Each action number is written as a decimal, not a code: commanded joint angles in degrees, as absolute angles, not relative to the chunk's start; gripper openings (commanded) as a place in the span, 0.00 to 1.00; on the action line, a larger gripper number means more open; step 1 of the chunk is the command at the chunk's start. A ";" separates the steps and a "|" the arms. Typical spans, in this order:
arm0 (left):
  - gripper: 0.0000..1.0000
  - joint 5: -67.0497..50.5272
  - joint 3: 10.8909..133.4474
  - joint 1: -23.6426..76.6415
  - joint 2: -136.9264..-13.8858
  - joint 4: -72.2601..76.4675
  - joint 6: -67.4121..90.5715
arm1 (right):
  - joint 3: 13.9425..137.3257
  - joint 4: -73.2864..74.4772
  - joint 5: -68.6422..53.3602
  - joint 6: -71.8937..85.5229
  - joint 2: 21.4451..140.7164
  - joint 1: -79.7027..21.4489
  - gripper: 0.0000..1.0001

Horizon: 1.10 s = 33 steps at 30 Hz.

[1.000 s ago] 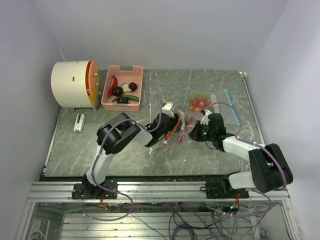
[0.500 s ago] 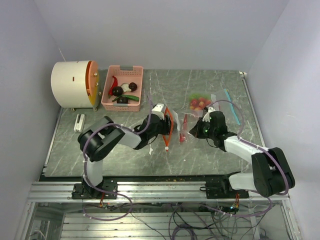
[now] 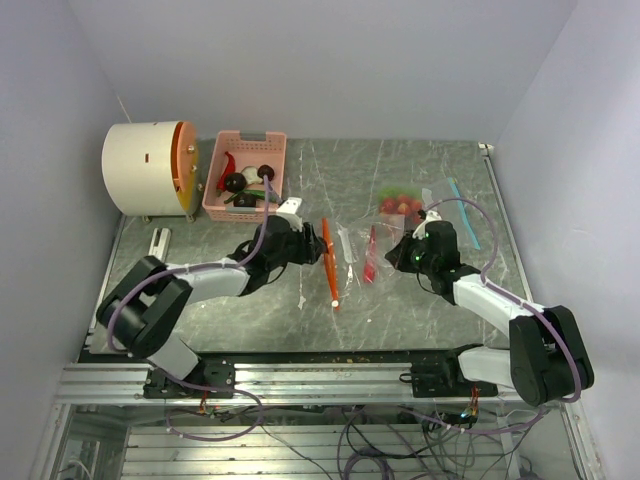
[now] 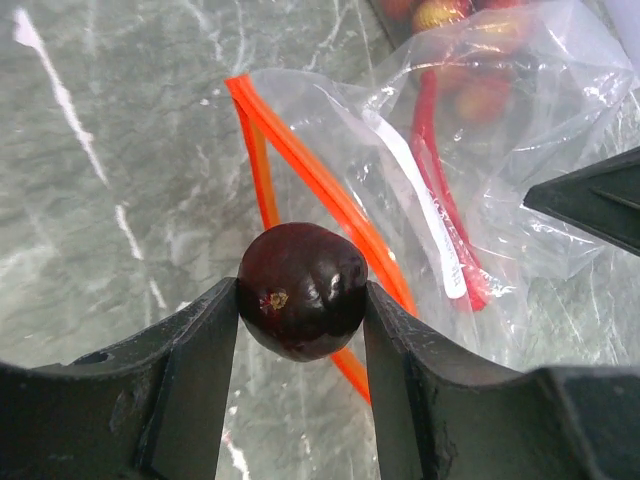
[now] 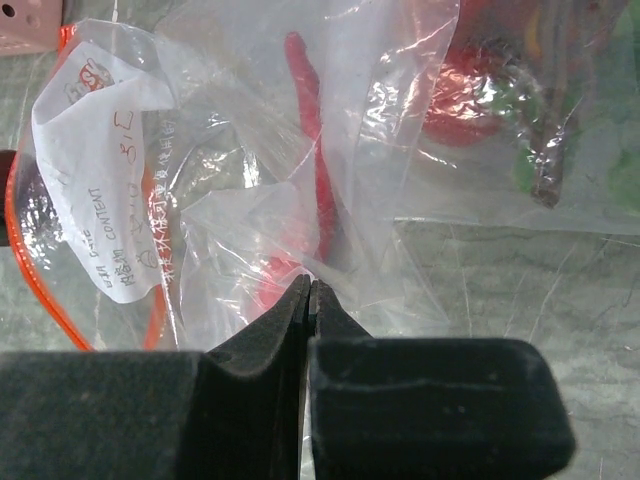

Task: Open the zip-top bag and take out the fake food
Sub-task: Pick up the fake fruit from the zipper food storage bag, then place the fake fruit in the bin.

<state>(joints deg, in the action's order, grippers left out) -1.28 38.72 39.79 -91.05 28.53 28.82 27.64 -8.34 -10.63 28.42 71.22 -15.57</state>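
Grips a dark purple toy fruit (image 4: 302, 290) between the left jaws, outside the zip-top bag (image 4: 470, 150) and over the counter (image 4: 100, 200). Pinches clear bag film in the clenched right jaws, just beside a red toy chili (image 5: 310, 150) inside. Shows the bag's orange zip rim (image 4: 320, 190) open, with red and yellow toy pieces (image 3: 400, 207) under clear plastic farther back.

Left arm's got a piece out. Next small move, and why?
Probably carry the dark purple fruit to the pink basket: the left fingers clamp it clear of the bag, other pieces already lie in that basket, and the right fingers pinch the bag.
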 commanded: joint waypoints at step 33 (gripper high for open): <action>0.89 3.22 55.41 14.87 -87.64 15.26 24.16 | 28.97 -9.50 -12.58 28.86 73.00 -15.05 0.00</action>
